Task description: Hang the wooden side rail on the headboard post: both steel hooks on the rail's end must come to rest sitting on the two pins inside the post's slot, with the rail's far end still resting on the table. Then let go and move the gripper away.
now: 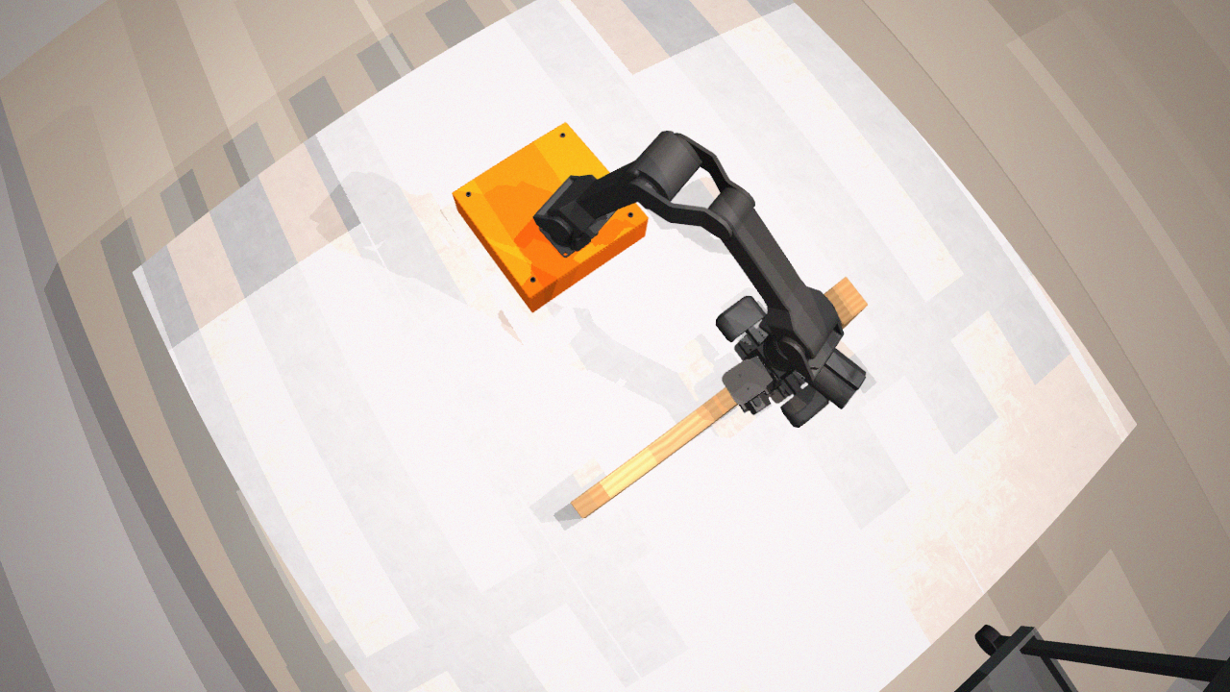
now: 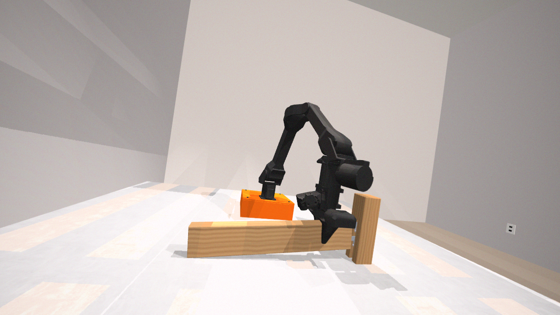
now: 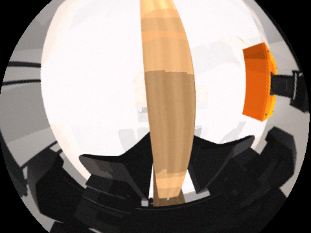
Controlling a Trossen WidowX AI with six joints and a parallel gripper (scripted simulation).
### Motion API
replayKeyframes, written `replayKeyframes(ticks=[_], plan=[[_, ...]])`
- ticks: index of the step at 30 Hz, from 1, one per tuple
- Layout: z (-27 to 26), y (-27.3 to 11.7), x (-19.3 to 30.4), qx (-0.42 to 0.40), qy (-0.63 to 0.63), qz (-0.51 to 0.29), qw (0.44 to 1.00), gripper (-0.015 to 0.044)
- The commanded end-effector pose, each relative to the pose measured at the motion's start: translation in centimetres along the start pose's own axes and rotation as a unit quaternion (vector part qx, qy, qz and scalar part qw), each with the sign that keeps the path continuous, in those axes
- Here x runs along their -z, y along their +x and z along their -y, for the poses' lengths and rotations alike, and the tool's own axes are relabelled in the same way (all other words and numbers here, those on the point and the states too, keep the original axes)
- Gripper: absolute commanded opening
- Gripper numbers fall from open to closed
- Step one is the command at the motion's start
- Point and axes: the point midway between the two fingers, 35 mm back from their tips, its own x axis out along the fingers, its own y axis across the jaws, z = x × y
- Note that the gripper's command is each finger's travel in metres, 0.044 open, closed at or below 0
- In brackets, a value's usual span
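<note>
Rail [image 1: 653, 456] [image 2: 254, 239] [image 3: 170, 97] of pale striped wood, gripped firmly between the fingers of the gripper [image 1: 772, 361] [image 2: 324, 231] [image 3: 164, 132], near the end facing the headboard post [image 1: 847, 296] [image 2: 368, 231] [image 3: 159, 202]. Standing on its narrow edge, slightly tilted, with the post end raised and the far end down at the table [image 1: 430, 344] [image 2: 254, 289] [image 3: 97, 97]. Just beside the upright post, with bits of the steel hooks [image 2: 353, 239] showing in the narrow gap in the exterior view. Too small and too covered to tell whether seated on the pins. Fingers pressed to both broad faces in the wrist view, pointing down from the black arm [image 1: 765, 258] [image 2: 285, 145] [image 3: 282, 85]. Behind the rail in the exterior view and well apart from the post, an orange base block [image 1: 499, 172] [image 2: 266, 207] [image 3: 256, 84] under the arm's foot.
</note>
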Motion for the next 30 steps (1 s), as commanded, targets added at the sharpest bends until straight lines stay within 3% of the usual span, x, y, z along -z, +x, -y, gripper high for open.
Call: replayKeyframes(ticks=[1,30], plan=[[-0.23,-0.39,0.14,-0.005,0.003,-0.002,1.000,0.0000],[-0.22,-0.31,0.44,-0.005,0.003,-0.002,1.000,0.0000]])
